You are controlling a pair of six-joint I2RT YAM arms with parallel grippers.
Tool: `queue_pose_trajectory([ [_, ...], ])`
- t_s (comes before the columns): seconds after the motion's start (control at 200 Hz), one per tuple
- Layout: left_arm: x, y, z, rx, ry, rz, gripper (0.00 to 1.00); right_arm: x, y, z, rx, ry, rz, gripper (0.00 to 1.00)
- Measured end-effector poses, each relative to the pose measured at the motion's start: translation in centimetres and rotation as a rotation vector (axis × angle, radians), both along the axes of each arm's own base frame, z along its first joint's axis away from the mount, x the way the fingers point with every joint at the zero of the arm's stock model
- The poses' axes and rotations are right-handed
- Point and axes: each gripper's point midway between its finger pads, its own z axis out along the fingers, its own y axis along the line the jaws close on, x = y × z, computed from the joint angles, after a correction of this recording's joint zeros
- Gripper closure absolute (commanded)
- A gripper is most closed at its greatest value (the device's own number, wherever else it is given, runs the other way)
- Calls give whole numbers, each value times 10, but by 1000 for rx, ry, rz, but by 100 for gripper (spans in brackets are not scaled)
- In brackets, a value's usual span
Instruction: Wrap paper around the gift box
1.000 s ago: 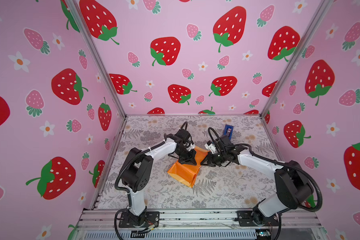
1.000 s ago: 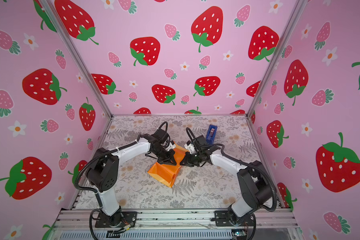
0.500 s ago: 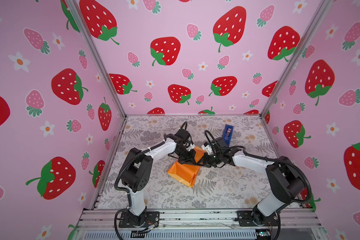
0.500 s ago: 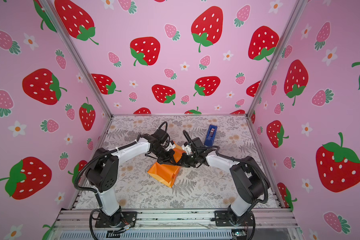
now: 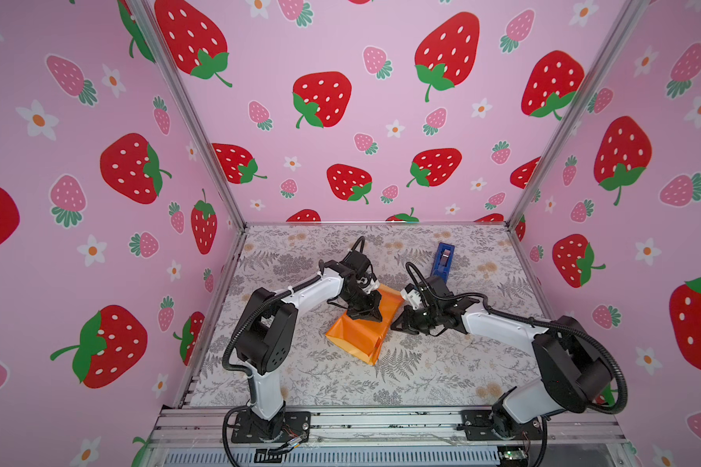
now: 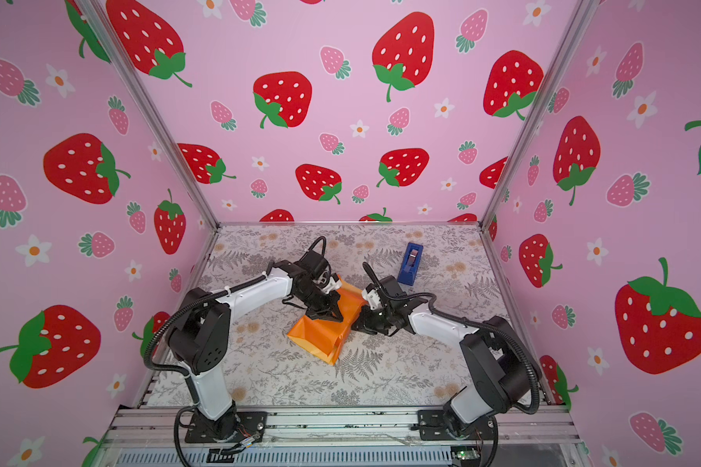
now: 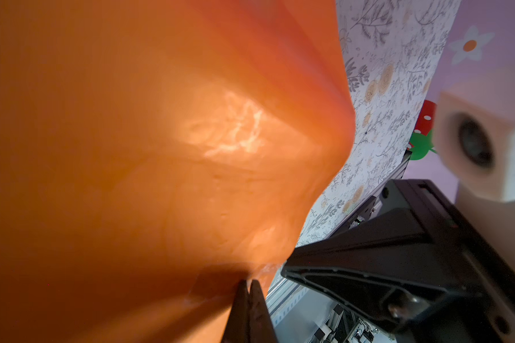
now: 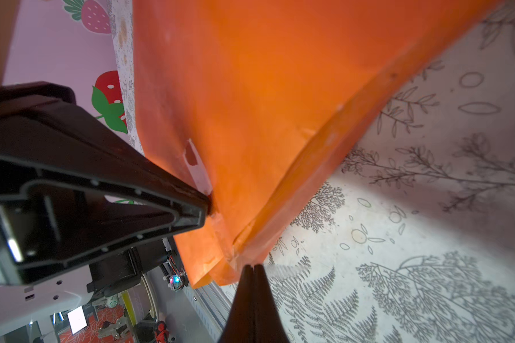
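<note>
Fingers of the left gripper are clenched tight, bearing down on the glossy orange sheet of wrapping paper. They're pinning the fold, I'd say. The right gripper, clenched too, noses the side seam flat against the floral tabletop. The gift box is hidden, presumably inside that bundle. Since a second ago, right has slid forward along the edge; left has hardly budged.

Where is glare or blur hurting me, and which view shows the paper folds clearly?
Left wrist view: the paper fills most of the frame, soft-focused, with a white glare patch. Right wrist view: its folds and the table print are crisp. Both top views: sharp, evenly lit, bent at the edges, folds too small.
</note>
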Motion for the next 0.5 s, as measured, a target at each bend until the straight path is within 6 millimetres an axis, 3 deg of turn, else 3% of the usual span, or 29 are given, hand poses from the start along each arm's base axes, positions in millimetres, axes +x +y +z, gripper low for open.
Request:
queue_pose_trajectory([
  [0.32,0,0,0,0,0,0,100,8,10,10,64,-25,-14,100],
  [0.5,0,0,0,0,0,0,100,7,11,3,67,-15,-14,100],
])
